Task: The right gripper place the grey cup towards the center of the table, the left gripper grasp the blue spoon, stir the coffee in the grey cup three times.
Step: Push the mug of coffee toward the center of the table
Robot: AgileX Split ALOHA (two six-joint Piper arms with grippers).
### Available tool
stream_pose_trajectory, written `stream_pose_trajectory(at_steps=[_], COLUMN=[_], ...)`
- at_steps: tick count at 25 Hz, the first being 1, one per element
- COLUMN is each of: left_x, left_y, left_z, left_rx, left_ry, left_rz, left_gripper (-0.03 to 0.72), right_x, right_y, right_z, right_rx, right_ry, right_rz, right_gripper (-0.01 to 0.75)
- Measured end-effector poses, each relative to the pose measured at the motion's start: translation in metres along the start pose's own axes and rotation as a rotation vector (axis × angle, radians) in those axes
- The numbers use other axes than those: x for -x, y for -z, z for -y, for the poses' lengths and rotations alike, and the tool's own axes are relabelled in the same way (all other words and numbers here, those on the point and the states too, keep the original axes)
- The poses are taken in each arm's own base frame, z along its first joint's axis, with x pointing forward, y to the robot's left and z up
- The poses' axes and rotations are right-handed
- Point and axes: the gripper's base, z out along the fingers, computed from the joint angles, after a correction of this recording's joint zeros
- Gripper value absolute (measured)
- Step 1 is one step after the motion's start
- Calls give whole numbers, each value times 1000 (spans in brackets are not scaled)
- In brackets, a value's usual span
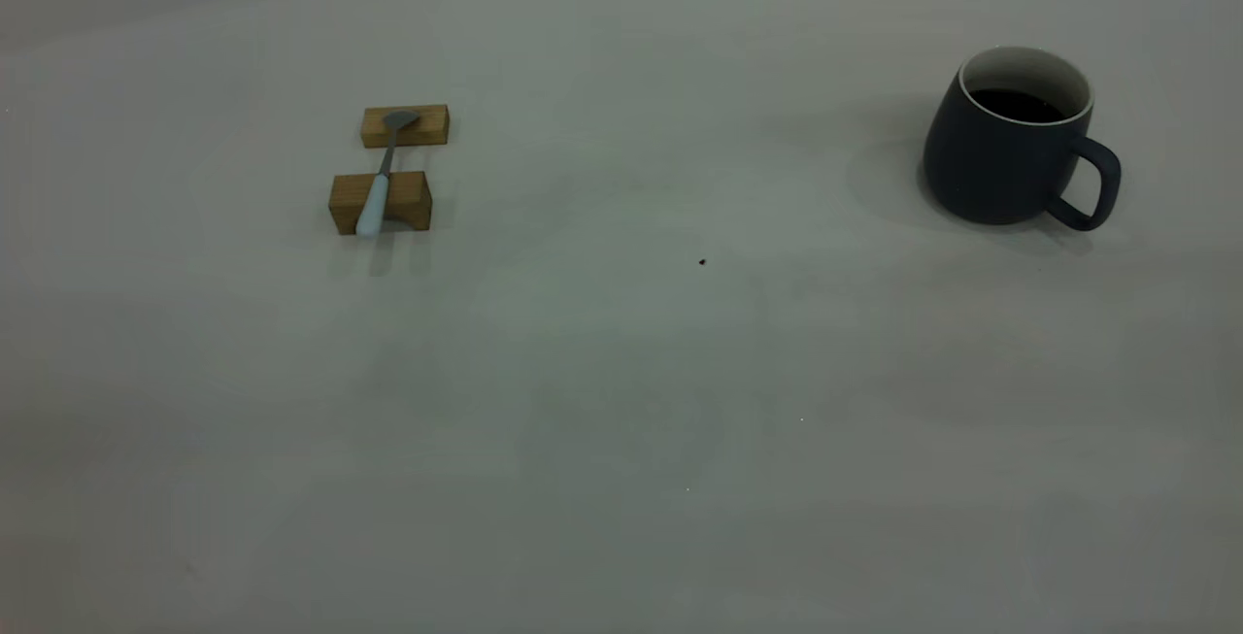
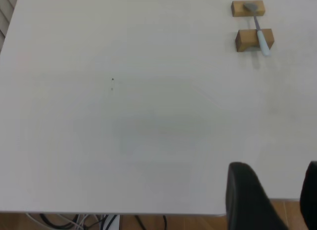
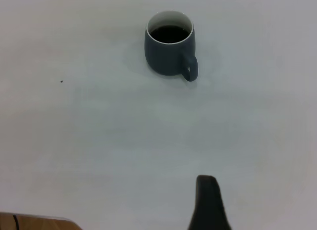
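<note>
Nearest the lens: my left gripper (image 2: 277,200) — two dark fingers at the table's near edge with pale surface showing between them, so I read them as spread and empty.
Right gripper (image 3: 210,205): only one dark finger shows over the table; I cannot tell how it is set.
Grey cup (image 1: 1010,139): upright far out on my right side, handle turned away from the middle, not yet brought to the centre.
Coffee (image 1: 1015,106): dark and level inside the white-lined cup.
Blue spoon (image 1: 379,178): untouched — laid across two wooden blocks (image 1: 384,202) on my left side, bowl on the farther block, pale handle overhanging the nearer one.
Progress: by my judgement nothing is done; moving the cup, taking the spoon and three stirs all remain.
Table (image 1: 621,420): pale matte grey-white, one small dark speck (image 1: 701,262) near the middle.
Room: wooden floor and a few cables (image 2: 84,221) beyond the table edge in the left wrist view; a plain wall strip behind in the exterior view.
</note>
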Motion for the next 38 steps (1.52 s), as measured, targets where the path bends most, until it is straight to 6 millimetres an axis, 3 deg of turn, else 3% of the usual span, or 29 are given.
stream_pose_trajectory(at_steps=[28,31,34,38], left_x=[0,0,0,0], left_y=[0,0,0,0], left_z=[0,0,0,0], left_rx=[0,0,0,0], left_ry=[0,0,0,0], left_rz=[0,0,0,0], left_gripper=[344,344,344,344], right_x=[3,20,48,90], right_y=[1,-3,-18,-58], right_z=[0,0,2,4], right_rx=[6,8,9,12], right_ry=[1,-1,-5,-14], right_rz=[4,-55,-175,-332], right_gripper=[592,592,592,592])
